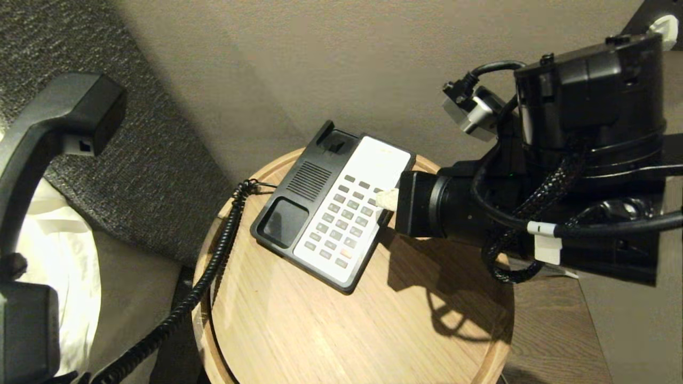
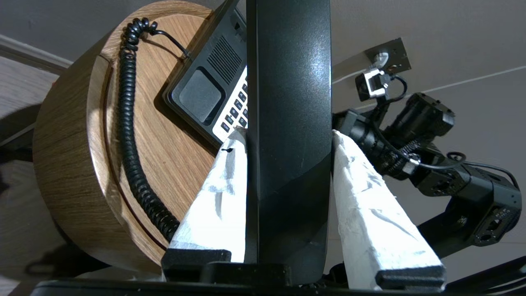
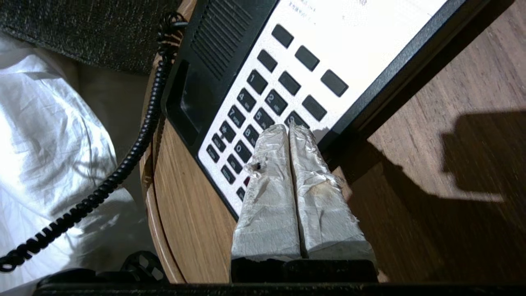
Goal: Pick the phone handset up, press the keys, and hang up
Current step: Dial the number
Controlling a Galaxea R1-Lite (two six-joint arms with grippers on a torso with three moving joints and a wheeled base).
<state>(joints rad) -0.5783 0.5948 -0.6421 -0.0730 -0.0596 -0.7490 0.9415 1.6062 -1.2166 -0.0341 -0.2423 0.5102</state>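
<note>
The black phone handset is lifted off to the far left of the table, and in the left wrist view its handset bar runs between the white-wrapped fingers of my left gripper, which is shut on it. Its coiled cord trails over the table rim to the black-and-white phone base. My right gripper is shut, its wrapped tips together over the keys at the keypad's right side. In the head view the right gripper reaches in from the right.
The phone base stands on a round wooden side table with a raised rim. A dark upholstered surface and white bedding lie to the left. A beige wall is behind, with a wall outlet.
</note>
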